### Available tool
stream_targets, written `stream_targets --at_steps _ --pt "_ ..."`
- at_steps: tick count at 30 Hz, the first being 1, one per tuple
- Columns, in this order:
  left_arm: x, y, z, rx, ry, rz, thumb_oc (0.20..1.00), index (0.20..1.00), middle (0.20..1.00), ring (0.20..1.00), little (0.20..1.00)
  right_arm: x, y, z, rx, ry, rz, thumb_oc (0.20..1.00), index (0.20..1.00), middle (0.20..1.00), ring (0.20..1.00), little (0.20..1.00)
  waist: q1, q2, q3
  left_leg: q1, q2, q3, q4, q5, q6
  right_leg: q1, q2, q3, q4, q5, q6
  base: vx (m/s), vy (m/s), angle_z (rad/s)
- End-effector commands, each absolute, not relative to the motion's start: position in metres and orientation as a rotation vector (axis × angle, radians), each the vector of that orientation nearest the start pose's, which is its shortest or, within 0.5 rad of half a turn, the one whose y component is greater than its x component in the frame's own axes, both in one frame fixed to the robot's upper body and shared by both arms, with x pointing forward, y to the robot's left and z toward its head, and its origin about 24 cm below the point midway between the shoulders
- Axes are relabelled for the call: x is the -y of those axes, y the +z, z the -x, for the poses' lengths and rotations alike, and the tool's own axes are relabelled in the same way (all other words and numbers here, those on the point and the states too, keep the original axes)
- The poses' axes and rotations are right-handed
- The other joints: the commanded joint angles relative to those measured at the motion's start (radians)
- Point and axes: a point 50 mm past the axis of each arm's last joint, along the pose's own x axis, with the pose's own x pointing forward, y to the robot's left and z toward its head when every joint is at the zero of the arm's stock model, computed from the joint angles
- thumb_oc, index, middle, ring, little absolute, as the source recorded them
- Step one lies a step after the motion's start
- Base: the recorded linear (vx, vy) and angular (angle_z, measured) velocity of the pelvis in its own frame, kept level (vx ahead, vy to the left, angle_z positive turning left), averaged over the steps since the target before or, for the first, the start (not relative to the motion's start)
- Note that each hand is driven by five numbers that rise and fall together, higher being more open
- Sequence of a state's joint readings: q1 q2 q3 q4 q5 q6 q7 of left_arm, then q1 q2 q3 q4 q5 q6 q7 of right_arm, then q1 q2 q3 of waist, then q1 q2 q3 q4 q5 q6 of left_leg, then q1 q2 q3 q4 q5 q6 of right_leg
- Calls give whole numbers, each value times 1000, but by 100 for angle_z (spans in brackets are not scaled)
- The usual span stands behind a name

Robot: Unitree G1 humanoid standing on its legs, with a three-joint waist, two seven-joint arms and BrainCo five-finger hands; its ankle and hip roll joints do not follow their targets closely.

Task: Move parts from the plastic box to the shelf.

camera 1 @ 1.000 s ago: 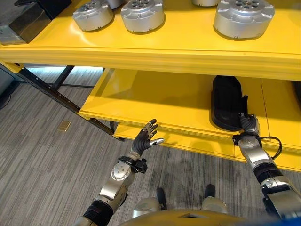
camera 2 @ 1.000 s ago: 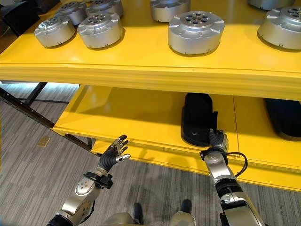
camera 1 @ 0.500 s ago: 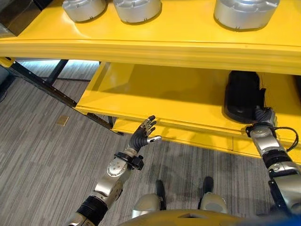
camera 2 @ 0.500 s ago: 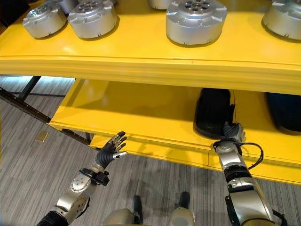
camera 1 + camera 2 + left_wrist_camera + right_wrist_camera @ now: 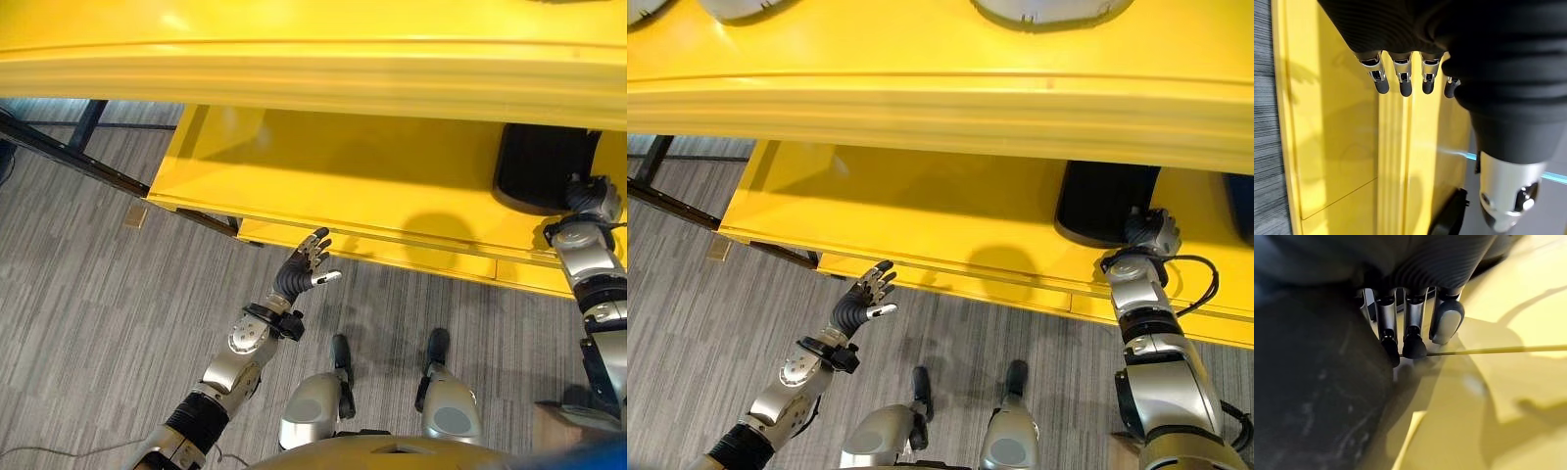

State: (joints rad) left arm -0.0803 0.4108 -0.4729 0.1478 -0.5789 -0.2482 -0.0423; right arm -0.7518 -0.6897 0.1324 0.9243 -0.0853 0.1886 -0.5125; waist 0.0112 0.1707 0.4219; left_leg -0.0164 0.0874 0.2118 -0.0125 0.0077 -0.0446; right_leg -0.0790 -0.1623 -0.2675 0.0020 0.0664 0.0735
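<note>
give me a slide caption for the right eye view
Right hand beside a black moulded part on the yellow lower shelf; left hand open.

Bright overhead light; glare on upper yellow shelf (image 5: pixel 313 59) edge at 12 o'clock, soft shadows beneath; right wrist view blurred close-up.

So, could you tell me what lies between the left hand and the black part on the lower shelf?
Bare yellow lower shelf, seen in both eye views, separates the left hand from the black part.
</note>
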Motion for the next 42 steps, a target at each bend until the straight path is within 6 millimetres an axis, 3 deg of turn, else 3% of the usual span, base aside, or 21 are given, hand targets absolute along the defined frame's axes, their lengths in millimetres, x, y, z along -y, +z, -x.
stream_targets --at_steps 1,7,14,36,37,38,39,40,42 --pt "-124 49 -244 107 -458 191 1000 1000 1000 1000 1000 344 170 -355 -64 -780 934 200 200 200 200 200 33 4 -4 -72 -3 -45 34 88 -4 -77 36 50 248 -139 -52 -68 -49 -5" --pt "-126 52 -245 119 -462 185 1000 1000 1000 1000 1000 343 180 -358 -24 -789 957 200 200 200 200 200 40 7 16 -102 -3 -48 55 86 -4 -110 34 48 277 -146 -54 -36 -33 -1" --pt "-125 53 -246 133 -477 168 1000 1000 1000 1000 1000 335 207 -367 53 -789 1026 200 200 200 200 200 54 13 49 -150 -2 -55 91 79 -4 -169 33 51 334 -160 -60 -33 -34 0" --pt "-125 56 -250 139 -491 108 1000 1000 1000 1000 1000 332 228 -370 101 -871 1052 200 200 200 200 200 71 -1 79 -192 8 -62 108 83 -6 -211 38 53 374 -169 -62 -4 -10 0" --pt "-126 54 -249 129 -494 110 1000 1000 1000 1000 1000 334 229 -369 100 -887 1032 357 357 357 357 357 72 -3 79 -193 8 -61 109 82 -5 -213 38 53 377 -170 -62 0 0 0" --pt "-126 54 -249 129 -494 110 1000 1000 1000 1000 1000 335 229 -369 100 -888 1031 357 357 357 357 357 72 -3 79 -194 8 -61 109 82 -5 -213 37 53 377 -170 -62 -4 -31 2" --pt "-126 53 -249 127 -497 107 1000 1000 1000 1000 1000 335 229 -368 104 -899 1011 580 580 580 580 580 73 -5 81 -196 8 -62 111 81 -5 -216 37 53 380 -171 -61 -8 -31 1" --pt "-126 52 -248 125 -500 100 1000 1000 1000 1000 1000 337 229 -367 110 -920 1001 1000 1000 1000 1000 1000 71 -7 82 -198 9 -62 113 79 -5 -218 37 52 383 -172 -60 -7 -33 1" --pt "-125 52 -248 126 -502 96 1000 1000 1000 1000 1000 339 229 -365 114 -939 989 1000 1000 1000 1000 1000 70 -7 81 -198 9 -62 114 78 -4 -219 38 54 384 -173 -61 0 0 0"
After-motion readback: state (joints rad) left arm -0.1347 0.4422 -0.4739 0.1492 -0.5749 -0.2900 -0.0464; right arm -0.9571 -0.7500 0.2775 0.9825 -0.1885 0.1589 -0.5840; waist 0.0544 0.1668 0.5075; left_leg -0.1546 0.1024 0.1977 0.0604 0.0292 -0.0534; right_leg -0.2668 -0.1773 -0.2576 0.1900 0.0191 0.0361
